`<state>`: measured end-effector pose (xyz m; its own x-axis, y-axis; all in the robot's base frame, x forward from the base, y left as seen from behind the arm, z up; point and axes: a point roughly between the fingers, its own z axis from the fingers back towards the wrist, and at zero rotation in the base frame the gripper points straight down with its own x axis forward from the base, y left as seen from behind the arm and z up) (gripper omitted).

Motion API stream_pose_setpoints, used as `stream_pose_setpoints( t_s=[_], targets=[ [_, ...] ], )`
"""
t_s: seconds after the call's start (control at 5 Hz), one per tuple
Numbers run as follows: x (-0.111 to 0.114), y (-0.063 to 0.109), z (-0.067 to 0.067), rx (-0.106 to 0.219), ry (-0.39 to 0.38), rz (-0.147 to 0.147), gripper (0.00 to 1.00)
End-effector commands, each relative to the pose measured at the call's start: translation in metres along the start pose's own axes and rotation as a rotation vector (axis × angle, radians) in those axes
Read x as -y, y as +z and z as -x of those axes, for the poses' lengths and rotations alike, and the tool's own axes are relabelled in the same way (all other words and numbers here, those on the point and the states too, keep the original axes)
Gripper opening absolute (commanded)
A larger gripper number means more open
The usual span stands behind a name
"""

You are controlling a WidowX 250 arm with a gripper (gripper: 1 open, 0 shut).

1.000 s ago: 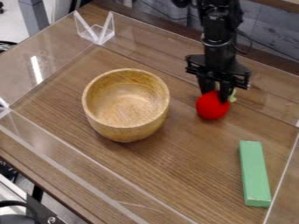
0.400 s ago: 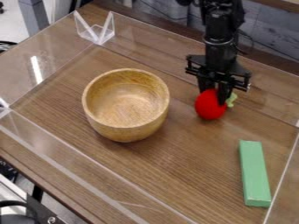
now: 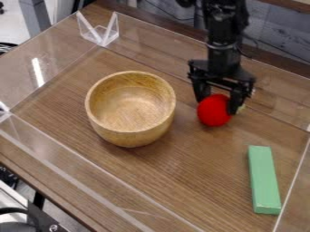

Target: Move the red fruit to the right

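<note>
While end effector (image 3: 220,93) hangs w/ jaws apart straddling red fruit (image 3: 215,111) | fruit sits on desk (image 3: 182,181), right of wooden bowl (image 3: 130,108) | step: prob. release/placement | next: lift clear w/o nudging fruit.

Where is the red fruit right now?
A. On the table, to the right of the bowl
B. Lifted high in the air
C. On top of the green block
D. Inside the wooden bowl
A. The red fruit sits on the table, just right of the bowl and well above the green block in the picture, with the open tool straddling it from above.
</note>
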<state>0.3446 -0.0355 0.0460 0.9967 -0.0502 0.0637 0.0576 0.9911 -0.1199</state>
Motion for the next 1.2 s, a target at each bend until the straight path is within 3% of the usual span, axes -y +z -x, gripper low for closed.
stream_pose_setpoints(
  t_s=[0.0, 0.4, 0.8, 1.0],
  targets=[
    [-0.002, 0.033, -0.002, 0.090, -0.038, 0.009, 1.00],
    [0.003, 0.056, -0.004, 0.113, -0.113, 0.021, 1.00],
    [0.000, 0.094, -0.008, 0.134, -0.224, 0.039, 1.00],
    [0.003, 0.107, -0.002, 0.151, -0.211, 0.046, 1.00]
  ],
)
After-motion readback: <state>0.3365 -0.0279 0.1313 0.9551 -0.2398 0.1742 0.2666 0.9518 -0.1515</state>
